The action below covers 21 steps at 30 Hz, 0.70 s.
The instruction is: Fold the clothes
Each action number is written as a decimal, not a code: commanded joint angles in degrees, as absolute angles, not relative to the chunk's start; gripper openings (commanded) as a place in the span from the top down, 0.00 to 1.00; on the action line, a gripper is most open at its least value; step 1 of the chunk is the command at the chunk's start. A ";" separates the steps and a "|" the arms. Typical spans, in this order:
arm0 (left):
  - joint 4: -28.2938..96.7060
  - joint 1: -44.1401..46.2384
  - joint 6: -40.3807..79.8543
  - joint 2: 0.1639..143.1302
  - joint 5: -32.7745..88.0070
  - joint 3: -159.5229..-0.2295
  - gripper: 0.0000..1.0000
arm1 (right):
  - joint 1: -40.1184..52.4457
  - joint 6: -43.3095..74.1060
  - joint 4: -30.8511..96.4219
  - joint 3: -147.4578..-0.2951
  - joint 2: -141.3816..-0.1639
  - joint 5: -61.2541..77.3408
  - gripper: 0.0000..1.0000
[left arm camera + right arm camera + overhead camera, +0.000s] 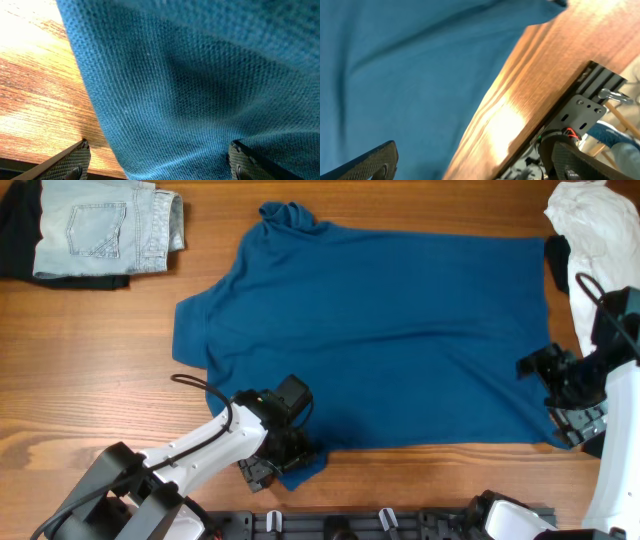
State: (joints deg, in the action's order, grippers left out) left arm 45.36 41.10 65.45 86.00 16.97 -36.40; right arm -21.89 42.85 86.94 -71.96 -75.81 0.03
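Note:
The clothes, one deep-blue top (380, 330), lie spread flat on the wooden table (90, 380), neck opening toward the far left. My left gripper (283, 455) sits low over the near-left sleeve. In the left wrist view the blue cloth (200, 80) fills the frame and my gripper (157, 162) is open, one finger over bare wood, the other over cloth. My right gripper (563, 395) hovers at the top's near-right hem corner. It is open (472, 162), with blue cloth (400, 70) by one finger and the table's edge between the fingers.
A pale blue denim piece (105, 225) lies on a dark garment (12, 230) at the far left corner. A white garment (595, 225) is bunched at the far right. A black rail (400, 525) runs along the table's near edge.

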 commanded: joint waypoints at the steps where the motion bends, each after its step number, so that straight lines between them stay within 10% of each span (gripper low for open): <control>1: 43.86 41.41 65.82 87.77 15.18 -33.98 0.12 | -22.57 50.54 83.44 -65.87 -75.00 -4.86 0.00; 21: 42.61 41.41 65.84 87.77 15.20 -33.98 0.12 | -44.86 44.23 68.86 -61.36 -76.14 -6.20 0.00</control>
State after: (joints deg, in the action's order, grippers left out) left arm 45.10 41.10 65.49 85.97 17.04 -36.34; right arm -41.71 44.71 70.15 -61.95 -75.72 -4.36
